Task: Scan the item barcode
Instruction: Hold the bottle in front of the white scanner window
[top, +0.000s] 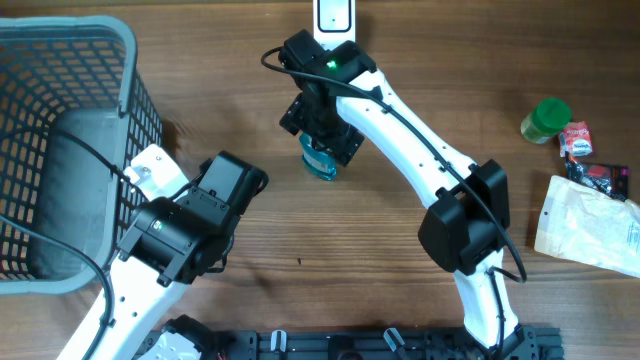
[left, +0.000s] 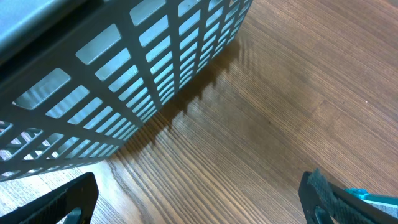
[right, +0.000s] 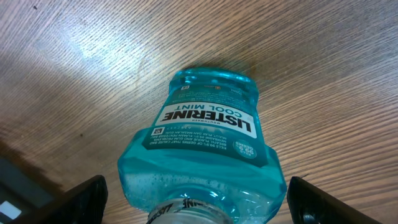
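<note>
Right wrist view is showing the right gripper (right: 199, 190) hanging wide open around the blue Listerine bottle (right: 202, 146) standing on the wooden table (right: 68, 68), and a crooked squeeze could be tipping it over.

The wooden table (top: 300, 230) carries a grey slatted basket (top: 128, 60) in the upper left of the frame, a blue mouthwash bottle (top: 322, 165) standing at upper centre, and a white device (top: 333, 15) cut off by the top edge. Toward the right edge lie a green-lidded jar (top: 547, 118), a red packet (top: 577, 140), a dark packet (top: 603, 178) and a white pouch (top: 585, 225), close together.
</note>
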